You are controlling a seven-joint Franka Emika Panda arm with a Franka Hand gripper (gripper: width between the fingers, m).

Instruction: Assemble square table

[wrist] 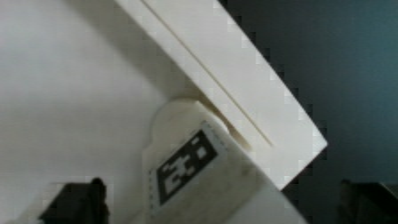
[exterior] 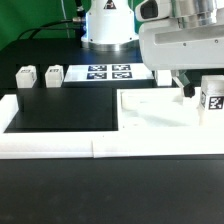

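I see the gripper with its two dark fingertips spread wide and nothing pinched between them. In the exterior view it hangs from the arm's bulky, smooth white housing, low over the tabletop panel on that view's right.

The panel is a flat, matte white plastic slab with a square outline and a crisp, stepped edge. The wrist view shows that edge as a long, straight ridge running diagonally, with the dark table beyond it.

A blocky leg with rounded corners sits against that edge, just ahead of the open fingers and not touched by them. It has the same off-white plastic and carries a square black-and-white tag. The tag is a coarse pixel pattern, with no letters I can read. In the exterior view this blocky leg stands upright at the panel's far right side.

Two spare legs, short and chunky, stand well apart from the panel on the exterior view's left. Each shows a dark tag.

The marker board lies flat behind, thin and white, printed with four tags. A low white border wall frames the matte black table.
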